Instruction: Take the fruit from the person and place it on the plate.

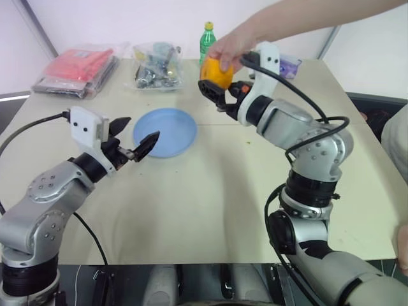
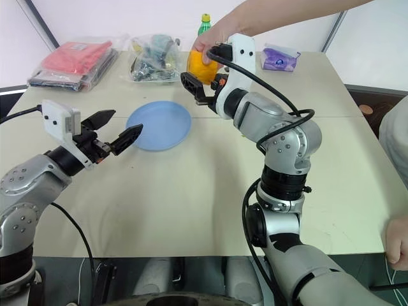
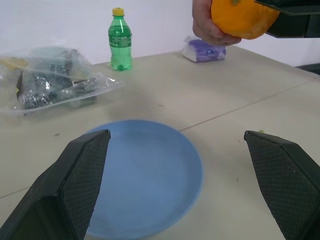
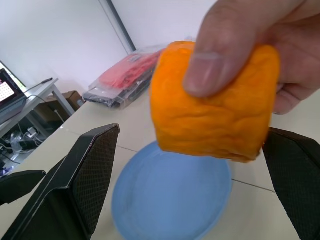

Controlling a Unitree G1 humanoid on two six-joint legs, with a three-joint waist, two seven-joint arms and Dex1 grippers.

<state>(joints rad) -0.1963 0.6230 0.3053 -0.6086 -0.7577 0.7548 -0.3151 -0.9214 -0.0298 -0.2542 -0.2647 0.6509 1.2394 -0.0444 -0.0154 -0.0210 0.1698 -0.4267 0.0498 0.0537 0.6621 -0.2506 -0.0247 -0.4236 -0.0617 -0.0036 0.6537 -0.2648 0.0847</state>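
Orange, blocky fruit (image 4: 215,102), smooth-skinned, pinched in the person's hand (image 4: 260,45).

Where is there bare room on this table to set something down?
The pale beige table is bare in front of the round light blue plate, and to its right beyond the right gripper. The plate is empty too. The far edge is crowded: red packet, clear bag, green bottle, purple pack.
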